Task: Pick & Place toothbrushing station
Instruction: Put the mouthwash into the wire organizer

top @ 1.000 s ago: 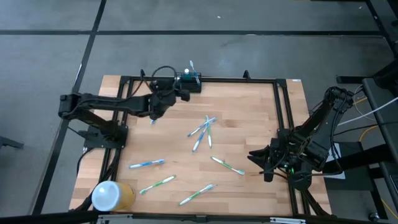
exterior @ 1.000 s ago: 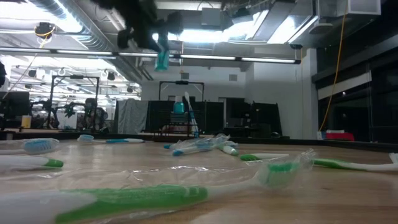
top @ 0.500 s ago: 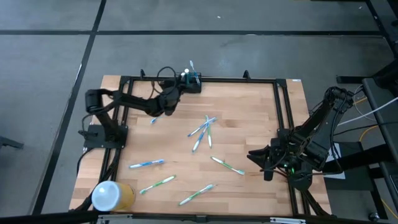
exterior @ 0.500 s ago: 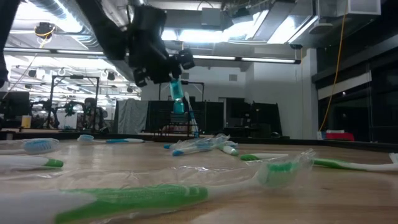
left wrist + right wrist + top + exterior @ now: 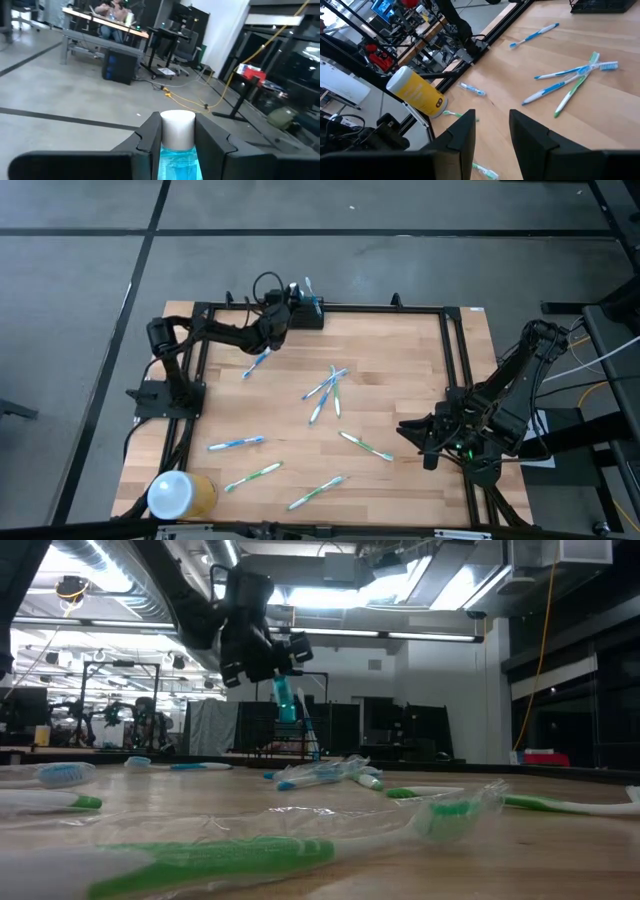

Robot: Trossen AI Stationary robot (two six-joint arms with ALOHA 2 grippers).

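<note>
Your left gripper (image 5: 270,332) holds a small teal bottle, fingers closed on its white cap, just beside the black rack (image 5: 304,313) at the worktop's (image 5: 400,380) far edge. If it tilts, it may miss a slot. Your right gripper (image 5: 408,430) waits partly open, empty.

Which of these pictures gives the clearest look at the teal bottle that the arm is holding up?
The low view: the teal bottle hangs upright from the left tool, seen side-on. The left wrist view shows only its white cap between the fingers and part of the teal body below. The high view shows it mostly hidden by the gripper. The right wrist view misses it.
</note>
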